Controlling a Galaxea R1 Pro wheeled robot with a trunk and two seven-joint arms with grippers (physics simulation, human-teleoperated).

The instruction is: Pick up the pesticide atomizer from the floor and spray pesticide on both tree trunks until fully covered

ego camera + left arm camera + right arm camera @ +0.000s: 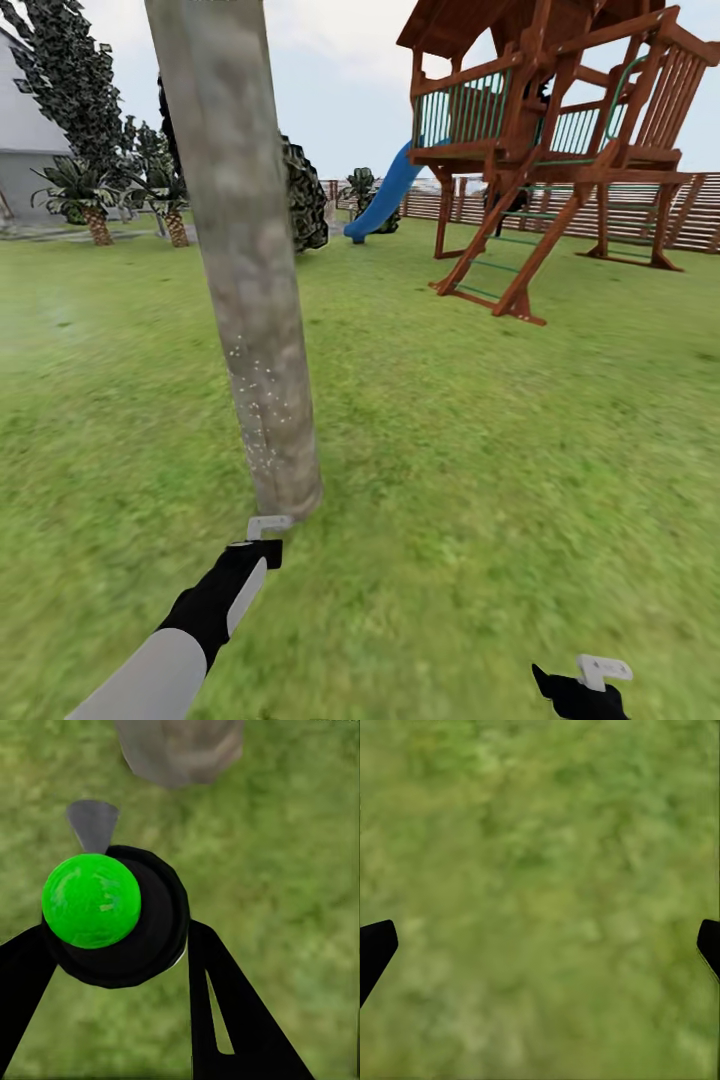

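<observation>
— On the grass [450, 450], what stands nearest?
— One tree trunk [245, 270], thick, with whitish pesticide specks [262, 400] low on its bark.
— And the left hand [120, 945]?
— It grips the pesticide atomizer [112, 919], just beside the trunk base.
— The right hand [540, 945]?
— Fingers wide apart over grass, holding nothing.

Trunk [245, 280] stands on grass [480, 450], just ahead of left end effector [268, 524]; playset [560, 140] behind right, fence [700, 210] beyond.
</observation>
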